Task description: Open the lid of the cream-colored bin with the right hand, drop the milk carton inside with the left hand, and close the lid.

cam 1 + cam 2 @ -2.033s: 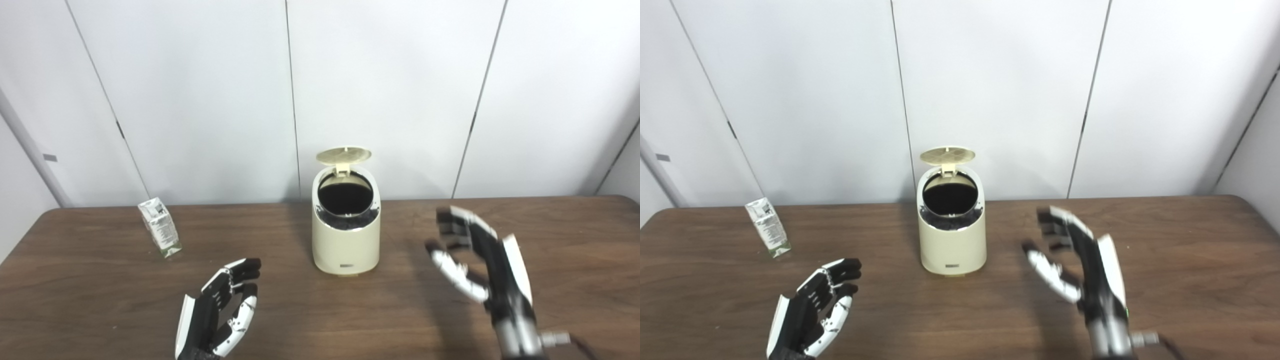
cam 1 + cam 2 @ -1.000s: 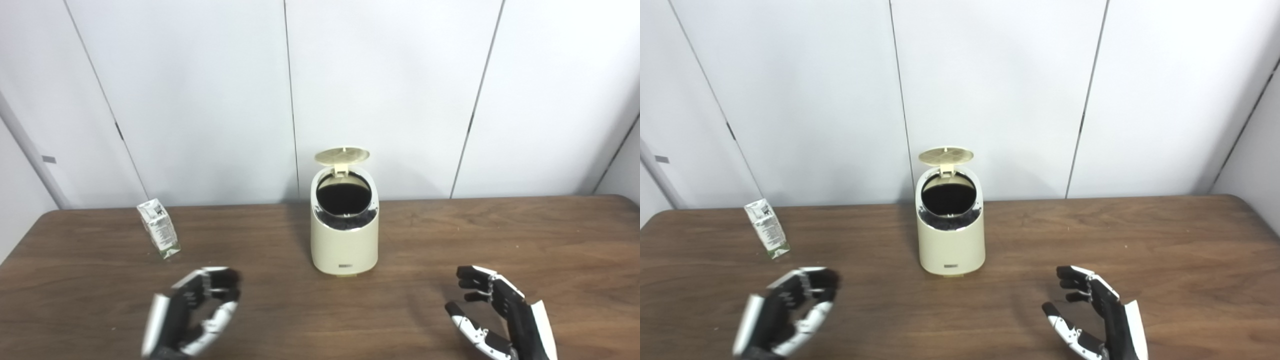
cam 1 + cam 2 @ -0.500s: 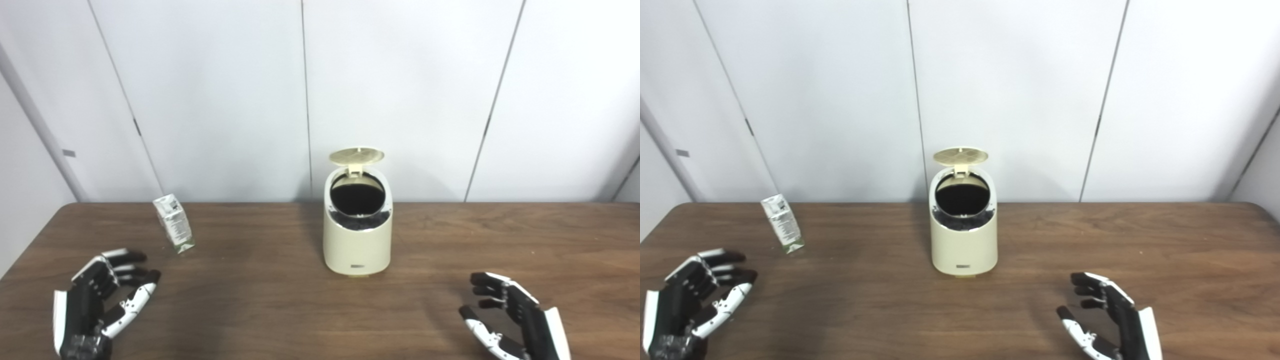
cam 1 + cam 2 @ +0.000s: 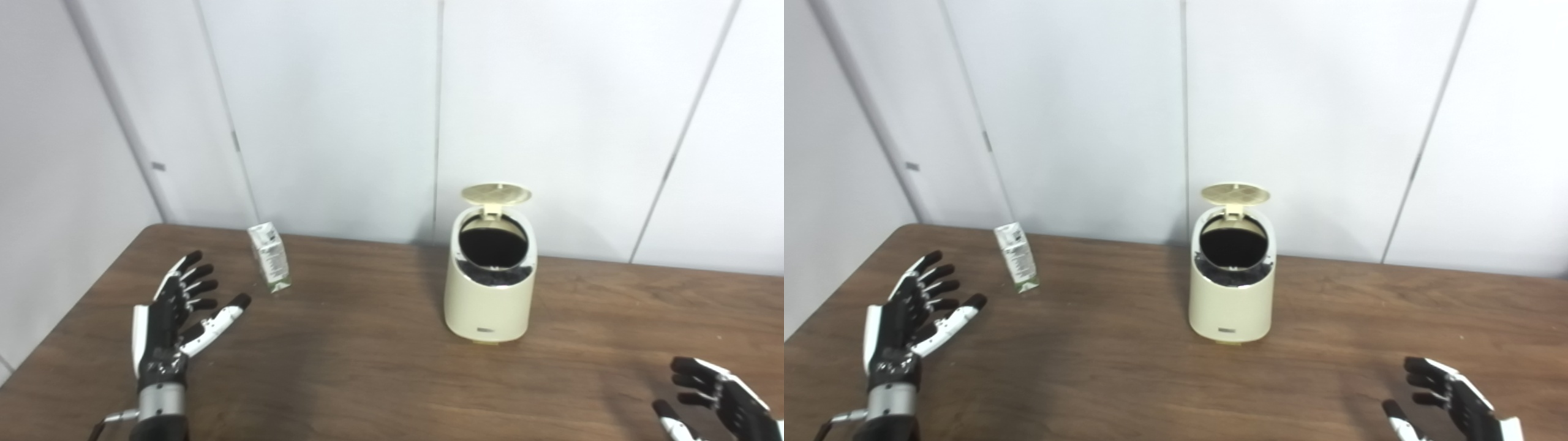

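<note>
Now: lid [image 4: 496, 194] up on cream bin [image 4: 490, 288] | milk carton [image 4: 269, 257] upright, far left on table [image 4: 367, 367] | my left hand [image 4: 174, 312] empty, fingers spread, near carton | right hand [image 4: 1451, 401] empty, low right | next, I judge: reach and grasp carton.

On the brown wooden desk [image 4: 367, 367] the cream-coloured round bin [image 4: 489, 300] stands near the back wall, its hinged lid [image 4: 495, 194] raised behind the opening. The small white milk carton [image 4: 269, 257] stands upright well to its left — the left hand [image 4: 168, 318] before it, apart; the right hand [image 4: 1454, 401] at the near right edge.
</note>
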`<action>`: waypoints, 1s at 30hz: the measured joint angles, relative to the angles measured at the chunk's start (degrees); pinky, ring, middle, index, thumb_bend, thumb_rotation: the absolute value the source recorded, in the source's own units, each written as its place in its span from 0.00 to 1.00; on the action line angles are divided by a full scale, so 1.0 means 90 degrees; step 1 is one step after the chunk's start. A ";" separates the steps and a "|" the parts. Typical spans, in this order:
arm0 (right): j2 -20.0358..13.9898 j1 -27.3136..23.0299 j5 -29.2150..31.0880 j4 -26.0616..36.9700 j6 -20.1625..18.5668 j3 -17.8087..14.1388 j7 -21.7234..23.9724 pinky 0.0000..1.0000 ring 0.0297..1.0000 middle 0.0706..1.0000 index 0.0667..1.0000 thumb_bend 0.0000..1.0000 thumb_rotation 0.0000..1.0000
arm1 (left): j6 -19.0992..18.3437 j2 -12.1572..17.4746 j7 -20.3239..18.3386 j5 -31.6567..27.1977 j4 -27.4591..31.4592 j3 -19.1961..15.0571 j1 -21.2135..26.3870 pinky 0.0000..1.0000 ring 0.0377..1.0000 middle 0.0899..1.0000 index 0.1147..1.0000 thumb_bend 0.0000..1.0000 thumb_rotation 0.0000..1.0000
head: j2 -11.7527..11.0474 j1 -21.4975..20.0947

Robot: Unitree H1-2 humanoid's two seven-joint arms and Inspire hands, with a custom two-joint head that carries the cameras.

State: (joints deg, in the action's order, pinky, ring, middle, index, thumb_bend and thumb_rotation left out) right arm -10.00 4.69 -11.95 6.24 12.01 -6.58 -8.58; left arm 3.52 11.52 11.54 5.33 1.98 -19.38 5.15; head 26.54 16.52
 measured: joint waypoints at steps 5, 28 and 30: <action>-0.0195 -0.0090 0.0190 -0.0192 0.0073 -0.0114 0.0067 0.60 0.69 0.69 0.66 0.25 0.08 | -0.0317 0.0120 -0.0059 0.0323 -0.0085 0.0288 0.0139 0.79 0.88 0.92 0.98 0.97 0.39 | -0.0185 0.0574; -0.0430 -0.0244 0.0844 -0.0512 -0.0008 -0.0537 0.0407 0.59 0.68 0.69 0.66 0.25 0.19 | -0.1287 0.0254 0.0196 0.1600 -0.0765 0.1082 0.0985 0.79 0.88 0.93 0.98 1.00 0.44 | -0.0625 0.2285; -0.0440 -0.0244 0.0865 -0.0516 0.0001 -0.0559 0.0421 0.61 0.69 0.70 0.66 0.27 0.25 | -0.1316 0.0304 0.0256 0.1652 -0.0891 0.1078 0.1093 0.76 0.87 0.93 0.97 1.00 0.45 | -0.0625 0.2285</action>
State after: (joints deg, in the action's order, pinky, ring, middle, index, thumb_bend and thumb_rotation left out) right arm -13.96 2.50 -4.16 1.59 12.02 -11.62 -4.79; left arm -8.33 14.26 13.84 20.20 -6.03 -9.68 14.99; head 20.92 37.09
